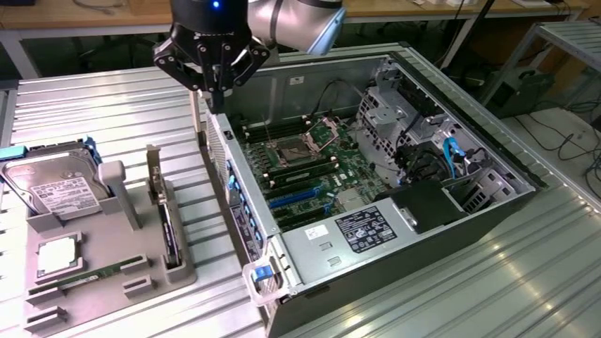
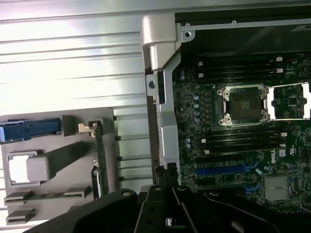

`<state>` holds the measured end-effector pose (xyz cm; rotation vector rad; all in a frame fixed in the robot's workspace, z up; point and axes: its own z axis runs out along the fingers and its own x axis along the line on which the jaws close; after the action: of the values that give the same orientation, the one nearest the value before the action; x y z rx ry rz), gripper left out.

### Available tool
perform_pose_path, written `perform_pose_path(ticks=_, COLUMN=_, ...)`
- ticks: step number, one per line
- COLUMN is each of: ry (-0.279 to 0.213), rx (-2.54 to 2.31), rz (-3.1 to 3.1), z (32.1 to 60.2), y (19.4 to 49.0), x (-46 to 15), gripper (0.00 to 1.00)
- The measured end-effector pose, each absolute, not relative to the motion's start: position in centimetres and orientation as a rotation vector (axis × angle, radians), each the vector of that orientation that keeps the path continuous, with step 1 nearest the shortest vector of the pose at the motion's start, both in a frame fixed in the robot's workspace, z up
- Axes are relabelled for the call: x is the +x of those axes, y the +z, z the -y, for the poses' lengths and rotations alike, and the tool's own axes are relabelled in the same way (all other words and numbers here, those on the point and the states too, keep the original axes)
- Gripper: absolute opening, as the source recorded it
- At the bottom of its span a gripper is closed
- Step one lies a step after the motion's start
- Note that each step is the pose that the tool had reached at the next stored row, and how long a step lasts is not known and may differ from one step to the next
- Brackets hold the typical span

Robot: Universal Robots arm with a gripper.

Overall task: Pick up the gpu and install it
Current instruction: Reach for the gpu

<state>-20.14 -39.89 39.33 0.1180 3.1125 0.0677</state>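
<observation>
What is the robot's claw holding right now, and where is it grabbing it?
Nothing. The gripper is shut with nothing between its fingers, up over the edge of the computer case. The gpu stands on edge in the gray tray.

Cool, even light from overhead fills the exterior view, casting only soft shadows around the pincer (image 1: 215, 105), while the case (image 1: 281, 88) walls shade the board (image 1: 300, 162) below it, so that it sits darker than the pale metal around it. In the wrist view, the table (image 2: 68, 58) beyond the pincer is washed almost white by glare, its ribs fading into bright bands. The pincer itself is a near-black silhouette, and the board past it is dim, with small bright glints on the metal socket frame (image 2: 243, 104).
</observation>
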Motion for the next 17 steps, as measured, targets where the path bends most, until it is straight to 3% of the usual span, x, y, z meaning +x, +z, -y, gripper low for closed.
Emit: perform_pose_path(ticks=17, ry=0.068, rx=0.118, rz=-3.112, z=39.9, y=39.3, x=-22.2, gripper=0.11)
